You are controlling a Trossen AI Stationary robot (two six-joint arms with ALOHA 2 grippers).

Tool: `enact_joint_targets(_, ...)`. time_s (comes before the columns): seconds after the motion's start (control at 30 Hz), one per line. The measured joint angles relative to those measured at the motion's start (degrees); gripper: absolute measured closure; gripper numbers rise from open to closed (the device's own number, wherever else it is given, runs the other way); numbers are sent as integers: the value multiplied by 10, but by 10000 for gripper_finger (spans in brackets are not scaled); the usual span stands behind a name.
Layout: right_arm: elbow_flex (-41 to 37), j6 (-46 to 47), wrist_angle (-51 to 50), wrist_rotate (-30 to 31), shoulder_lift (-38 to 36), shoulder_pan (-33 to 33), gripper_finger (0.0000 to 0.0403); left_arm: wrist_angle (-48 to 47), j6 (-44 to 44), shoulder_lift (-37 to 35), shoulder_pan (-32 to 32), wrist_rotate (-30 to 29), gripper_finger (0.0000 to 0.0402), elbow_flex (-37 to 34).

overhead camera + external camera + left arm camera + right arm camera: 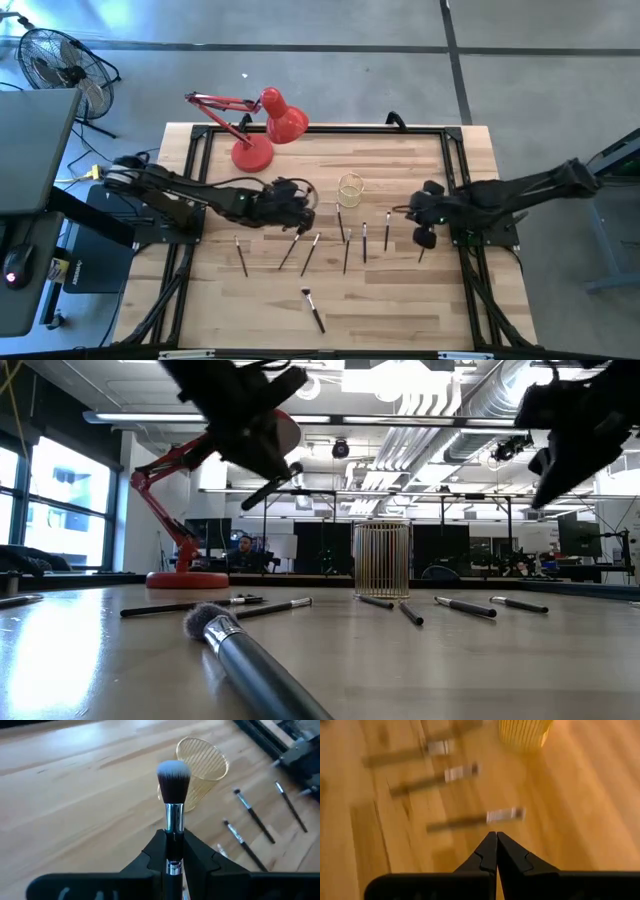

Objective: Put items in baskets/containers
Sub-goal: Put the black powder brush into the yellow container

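A ribbed clear cup with a yellowish tint stands upright on its base near the middle of the table. Several thin dark brushes lie flat in front of it, and a thicker one lies near the table's near edge. My left gripper hovers just left of the cup, shut on a brush with a fluffy white-tipped head. My right gripper hangs above the table to the right of the cup, shut and empty. In the high view it sits over a short brush. My left gripper pinches the brush's dark handle between its two fingers, just behind the silver ferrule. The fingers lie along the brush, whose head points forward toward the cup. The brush is lifted clear of the table and slants in the low view.
A red desk lamp stands on its round base at the table's far left. Black frame rails run along the table's left, right and far sides. Bare wood lies at the near edge around the thick brush. A fan stands off the table.
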Motion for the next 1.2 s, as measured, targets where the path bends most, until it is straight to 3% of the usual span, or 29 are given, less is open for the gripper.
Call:
enact_joint_targets(0.17,60,34,-102,-38,101,2,403,296,66,-17,0,-5,368,-114)
enact_joint_targets(0.33,42,70,-87,-29,113,28,403,580,183,1,0,-4,368,-168)
enact_joint_targets(0.63,-95,237,70,-19,15,96,403,617,474,82,24,22,352,-105)
enact_joint_targets(0.77,-125,263,125,-18,-8,101,403,643,509,137,43,58,349,-61)
enact_joint_targets(0.9,-129,262,139,-18,-13,101,403,736,530,195,65,122,366,-33)
enact_joint_targets(1.07,-128,257,149,-18,-16,101,403,847,529,252,92,124,368,-20)
enact_joint_targets(1.2,-128,250,158,-21,-17,101,403,847,528,257,112,123,368,-20)
